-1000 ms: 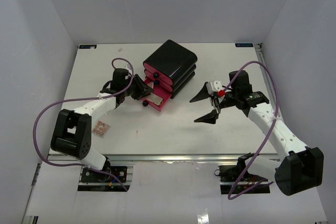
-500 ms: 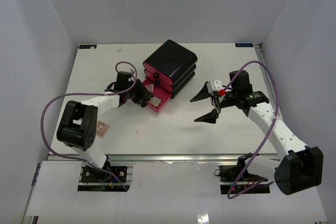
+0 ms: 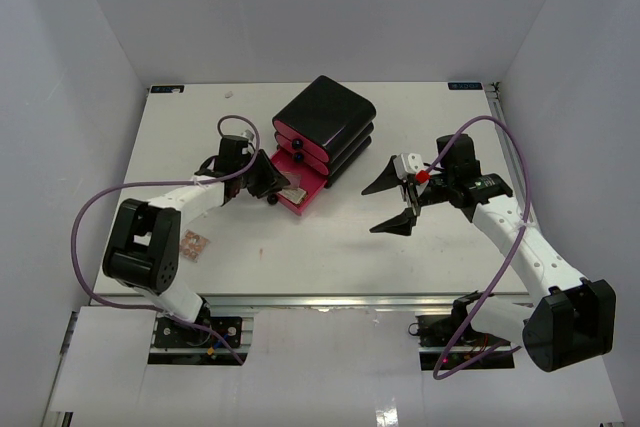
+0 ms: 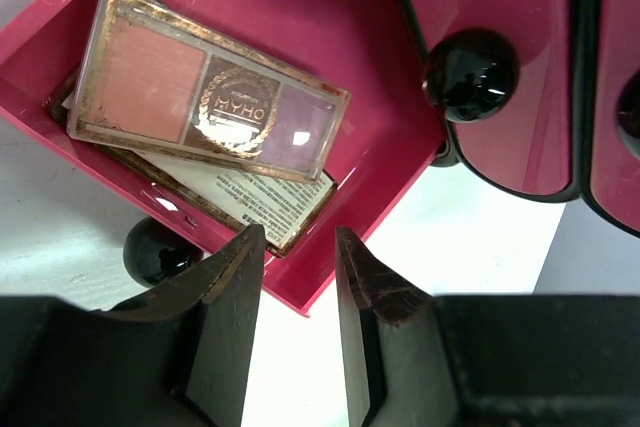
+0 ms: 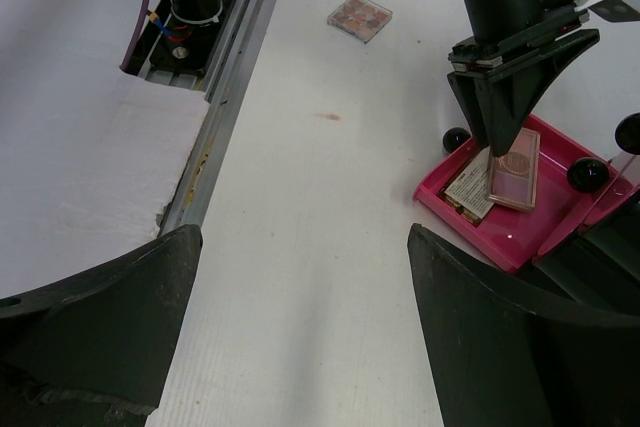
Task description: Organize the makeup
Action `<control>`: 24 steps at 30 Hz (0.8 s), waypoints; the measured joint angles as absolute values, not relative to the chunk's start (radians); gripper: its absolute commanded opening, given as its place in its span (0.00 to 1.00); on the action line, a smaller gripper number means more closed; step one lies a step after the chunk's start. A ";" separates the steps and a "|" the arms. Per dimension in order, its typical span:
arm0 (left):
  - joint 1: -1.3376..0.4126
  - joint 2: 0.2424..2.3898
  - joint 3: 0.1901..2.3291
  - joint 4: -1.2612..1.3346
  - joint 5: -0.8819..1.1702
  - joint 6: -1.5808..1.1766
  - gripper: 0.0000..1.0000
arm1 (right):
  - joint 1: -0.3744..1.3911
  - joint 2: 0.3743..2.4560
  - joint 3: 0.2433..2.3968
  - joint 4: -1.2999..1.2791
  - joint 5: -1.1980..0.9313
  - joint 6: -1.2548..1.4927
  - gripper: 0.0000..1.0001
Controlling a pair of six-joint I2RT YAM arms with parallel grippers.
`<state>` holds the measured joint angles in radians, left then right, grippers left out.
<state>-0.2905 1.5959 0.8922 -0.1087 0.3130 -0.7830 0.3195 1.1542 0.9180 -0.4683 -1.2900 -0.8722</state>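
Note:
The bottom pink drawer is pulled out of the black box. Two flat palettes lie stacked in it: a pink-and-gold one on top and one with a printed label beneath. My left gripper hangs over the drawer's near rim, its jaws a narrow gap apart with nothing between them. A small square palette lies on the table near the left arm's base. My right gripper hovers wide open and empty over bare table to the right of the box.
The box's two upper drawers are shut, each with a black knob. The open drawer's knob sits just left of my left fingers. A metal rail runs along the table's near edge.
My left gripper has shifted slightly along the drawer's rim, its arm swinging a little, and its jaws have parted a touch. The right arm has not moved.

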 measured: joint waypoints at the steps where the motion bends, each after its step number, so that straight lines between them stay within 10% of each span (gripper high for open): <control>1: -0.290 1.592 0.894 -0.110 0.313 -0.779 0.46 | 0.319 1.154 0.918 -0.468 -1.290 -0.872 0.90; 6: -0.290 1.550 0.920 -0.130 0.301 -0.751 0.54 | 0.317 1.154 0.918 -0.468 -1.290 -0.872 0.90; 14: -0.289 1.260 0.886 -0.171 0.154 -0.725 0.97 | 0.314 1.154 0.918 -0.468 -1.288 -0.871 0.90; 24: -0.036 0.942 0.655 -0.373 0.111 -0.797 0.98 | 0.298 1.147 0.890 -0.355 -1.219 -0.734 0.90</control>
<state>-0.0360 0.9424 0.6545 -0.3733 0.1107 -0.7967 0.2983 1.1471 0.8899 -0.3553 -1.2192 -0.7341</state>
